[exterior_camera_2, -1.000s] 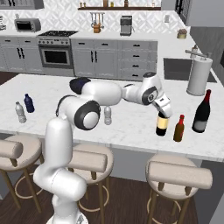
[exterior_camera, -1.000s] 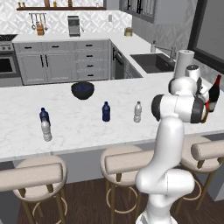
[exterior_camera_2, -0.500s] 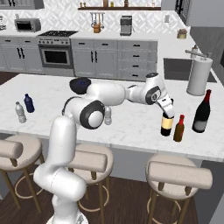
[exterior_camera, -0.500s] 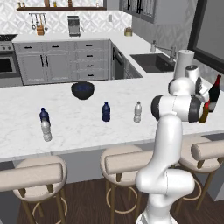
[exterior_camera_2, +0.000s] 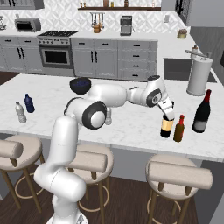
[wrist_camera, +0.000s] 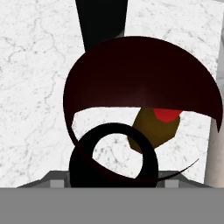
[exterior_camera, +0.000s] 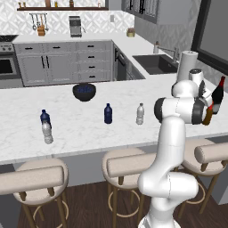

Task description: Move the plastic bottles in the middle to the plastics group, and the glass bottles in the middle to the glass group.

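My gripper point(exterior_camera_2: 167, 112) is shut on the black neck of the tall dark glass wine bottle point(exterior_camera_2: 166, 127) with the tan label, held upright at the counter's right end. Right beside it stand the glass group's amber bottle point(exterior_camera_2: 179, 129) and the red-necked wine bottle point(exterior_camera_2: 202, 113). The hand view looks straight down on the held bottle's dark shoulder point(wrist_camera: 140, 78), with the amber bottle point(wrist_camera: 155, 127) just past it. Mid-counter stand the dark blue plastic bottle point(exterior_camera: 107, 113) and the clear one point(exterior_camera: 140, 114). The plastics group, one blue bottle point(exterior_camera: 44, 117) and one clear bottle point(exterior_camera: 47, 132), is at the left.
A black bowl point(exterior_camera: 84, 91) sits toward the back of the white marble counter point(exterior_camera: 80, 129). A tall silver cylinder point(exterior_camera_2: 199, 74) stands behind the glass group near the sink. Padded stools point(exterior_camera_2: 175, 175) line the counter's near edge.
The gripper has carried the dark wine bottle a little to the right, closer to the amber bottle. The other bottles have not moved.
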### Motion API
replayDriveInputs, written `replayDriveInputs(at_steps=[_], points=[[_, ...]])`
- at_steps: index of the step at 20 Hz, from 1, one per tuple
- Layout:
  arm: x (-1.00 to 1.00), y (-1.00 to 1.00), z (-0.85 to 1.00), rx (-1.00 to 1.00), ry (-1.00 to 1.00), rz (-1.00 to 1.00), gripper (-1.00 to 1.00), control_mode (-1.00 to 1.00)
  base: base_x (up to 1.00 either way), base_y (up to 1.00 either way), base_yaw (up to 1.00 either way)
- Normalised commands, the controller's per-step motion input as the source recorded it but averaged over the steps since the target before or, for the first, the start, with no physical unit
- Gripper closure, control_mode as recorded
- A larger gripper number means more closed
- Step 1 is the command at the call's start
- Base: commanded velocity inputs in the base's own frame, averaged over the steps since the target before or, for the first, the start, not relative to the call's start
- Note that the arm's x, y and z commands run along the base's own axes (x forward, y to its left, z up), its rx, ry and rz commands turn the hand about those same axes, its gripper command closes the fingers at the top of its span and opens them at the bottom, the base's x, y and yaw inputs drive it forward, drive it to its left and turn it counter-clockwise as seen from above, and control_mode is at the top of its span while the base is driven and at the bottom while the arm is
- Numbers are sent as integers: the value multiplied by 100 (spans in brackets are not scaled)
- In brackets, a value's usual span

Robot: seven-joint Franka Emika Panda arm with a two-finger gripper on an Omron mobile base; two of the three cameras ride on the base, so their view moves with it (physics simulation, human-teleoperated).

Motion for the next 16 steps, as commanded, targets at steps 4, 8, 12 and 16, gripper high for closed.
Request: replayDriveInputs(at_steps=[4,8,12,16], points=[[0,0,-23,0,0,-1,100,-100,0,0,0],[0,0,-3,0,0,-1,100,-100,0,0,0],[0,0,0,0,0,0,-100,-100,0,0,0],[0,0,0,0,0,0,-100,-100,0,0,0]])
